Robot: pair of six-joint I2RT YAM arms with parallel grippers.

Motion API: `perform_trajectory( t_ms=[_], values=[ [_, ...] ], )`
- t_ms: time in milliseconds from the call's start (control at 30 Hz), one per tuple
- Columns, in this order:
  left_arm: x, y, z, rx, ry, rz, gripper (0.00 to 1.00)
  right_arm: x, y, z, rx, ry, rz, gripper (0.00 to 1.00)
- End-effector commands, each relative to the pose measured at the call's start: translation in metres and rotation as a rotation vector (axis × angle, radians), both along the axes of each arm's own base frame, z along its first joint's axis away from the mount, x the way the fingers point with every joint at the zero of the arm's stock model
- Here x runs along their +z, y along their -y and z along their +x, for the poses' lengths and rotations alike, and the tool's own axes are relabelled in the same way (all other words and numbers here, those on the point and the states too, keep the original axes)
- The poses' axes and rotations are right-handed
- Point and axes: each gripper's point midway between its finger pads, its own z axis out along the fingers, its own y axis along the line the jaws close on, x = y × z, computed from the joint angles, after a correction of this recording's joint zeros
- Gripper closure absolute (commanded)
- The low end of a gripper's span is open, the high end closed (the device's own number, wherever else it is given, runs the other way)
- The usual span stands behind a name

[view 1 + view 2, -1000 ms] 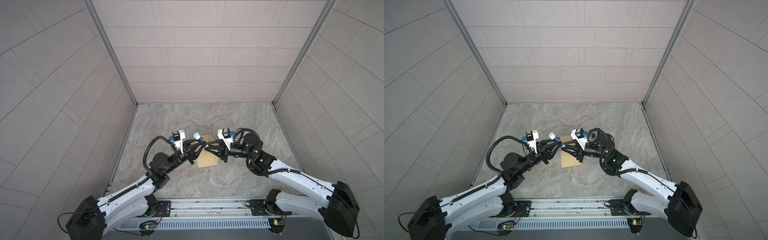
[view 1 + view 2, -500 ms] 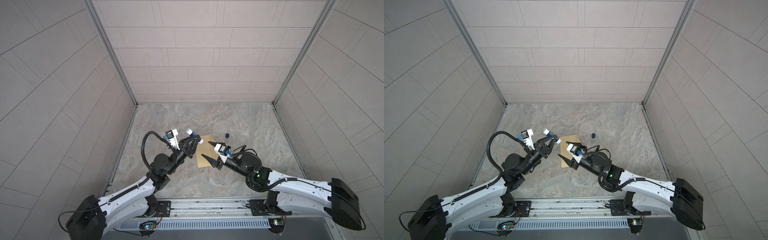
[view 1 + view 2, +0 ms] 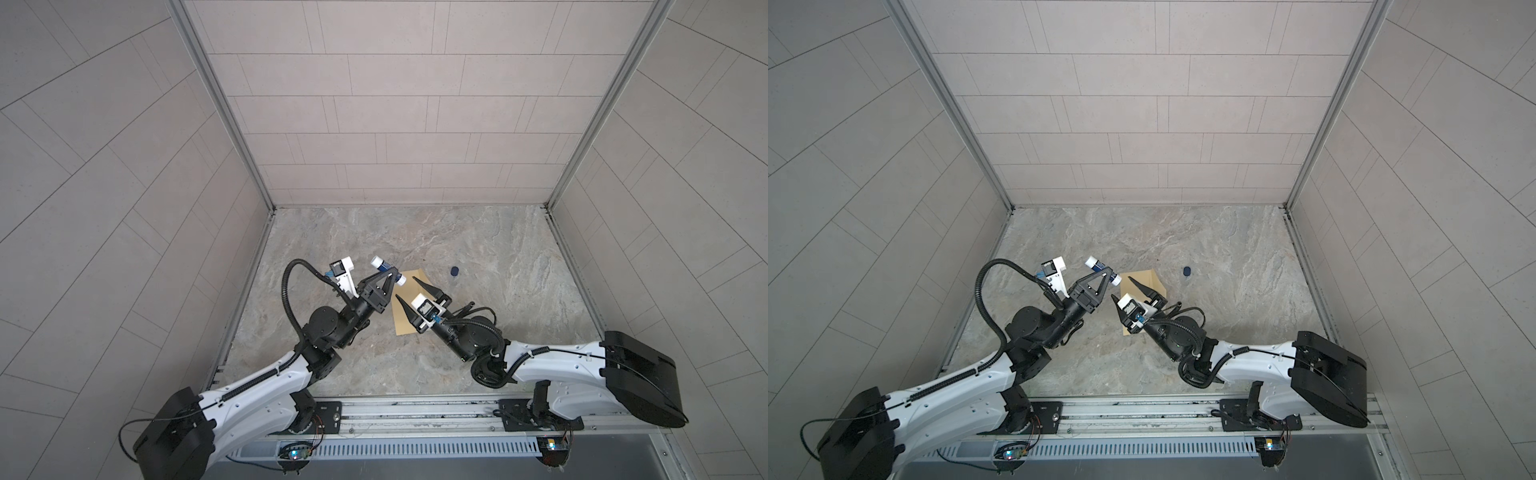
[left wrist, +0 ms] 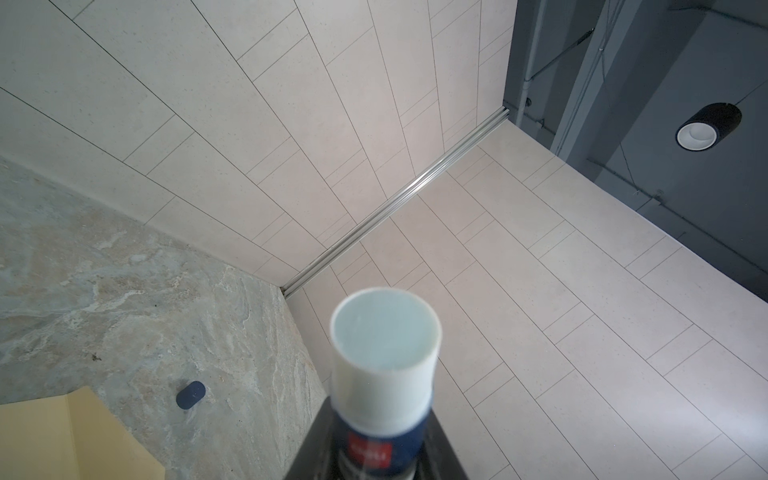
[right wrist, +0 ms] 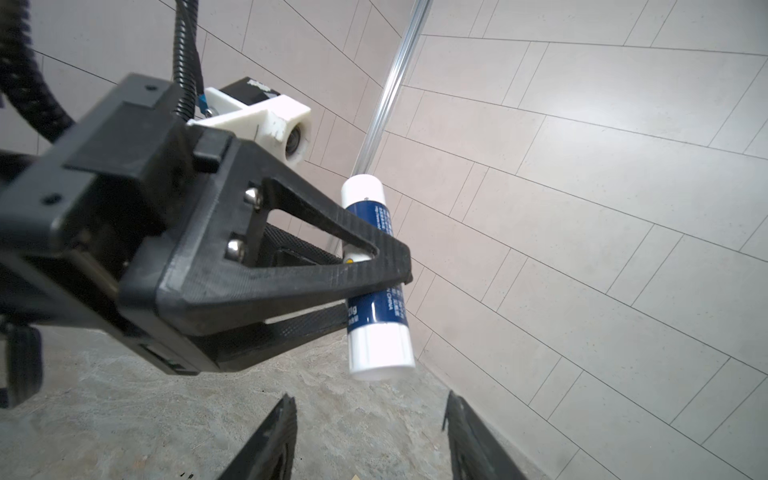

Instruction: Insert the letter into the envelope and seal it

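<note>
Your left gripper [image 3: 390,276] is clamped on a glue stick [image 3: 380,263], a blue tube with white ends. The jaws pinch it across its blue middle, and both white ends stick out, as the right wrist view shows [image 5: 376,332]. The gripper hangs above the bench [image 3: 415,237], left of centre. In both top views the stick's nearer end sits at the far left corner of the envelope [image 3: 402,326].

The envelope lies flat on the bench near the middle, its long side running near to far. Your right gripper [image 3: 406,287] is directly over it, pointing toward the far left, with its jaws spread apart and nothing between them. One fingertip shows against the envelope's far end and the other at its left edge. You cannot tell from these views whether the fingertips touch the paper. The near part of the envelope is hidden under that gripper's wrist.

The two grippers are close together, the left one just left of the right one's fingertips.

A small dark blue cap [image 3: 455,271] lies on the bench, to the right of the envelope's far end and apart from it. The left wrist view shows it too [image 4: 190,395], beside the envelope's corner [image 4: 62,436].
</note>
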Motion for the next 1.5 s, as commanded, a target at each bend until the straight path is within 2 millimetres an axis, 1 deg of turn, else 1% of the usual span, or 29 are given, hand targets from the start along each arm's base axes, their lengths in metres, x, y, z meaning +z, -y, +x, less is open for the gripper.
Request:
perform_trajectory(
  t_ms=[0,333,533,667,833,967,1067,1133,1200,1300,1333,1367,1467],
  values=[
    [0.016,-0.003,-0.004,-0.005,0.039,-0.046,1.0,0.029,0.004,0.002,-0.033,0.056,0.082,0.46],
    [0.016,-0.002,-0.005,-0.009,0.037,-0.047,1.0,0.027,-0.006,0.006,-0.032,0.054,0.065,0.59],
    [0.017,-0.002,-0.005,-0.012,0.037,-0.049,1.0,0.025,-0.013,0.008,-0.027,0.049,0.051,0.62],
    [0.017,-0.002,-0.005,-0.016,0.036,-0.047,1.0,0.025,-0.015,0.009,-0.026,0.05,0.049,0.7],
    [0.017,-0.001,-0.006,-0.018,0.037,-0.046,1.0,0.019,-0.017,0.01,-0.025,0.041,0.023,0.79],
    [0.016,0.0,-0.007,-0.029,0.042,-0.038,1.0,0.02,-0.017,0.008,-0.014,0.036,0.029,0.91],
    [0.016,0.005,-0.011,-0.05,0.073,-0.006,1.0,0.021,-0.017,0.005,0.016,0.02,0.03,0.97],
    [0.02,0.01,-0.017,-0.082,0.123,0.034,1.0,0.022,-0.017,0.002,0.052,-0.002,0.023,1.0],
    [0.022,0.018,-0.025,-0.124,0.178,0.089,1.0,0.023,-0.015,-0.001,0.11,-0.051,0.024,1.0],
    [0.022,0.025,-0.034,-0.177,0.219,0.143,1.0,0.026,-0.005,-0.004,0.245,-0.166,0.07,1.0],
    [0.023,0.027,-0.037,-0.184,0.25,0.168,1.0,0.038,-0.003,-0.005,0.304,-0.199,0.099,1.0],
    [0.025,0.029,-0.04,-0.198,0.272,0.181,1.0,0.043,0.001,-0.006,0.362,-0.241,0.119,1.0],
    [0.028,0.033,-0.05,-0.245,0.33,0.202,1.0,0.053,0.012,-0.01,0.511,-0.354,0.161,1.0]
  ],
)
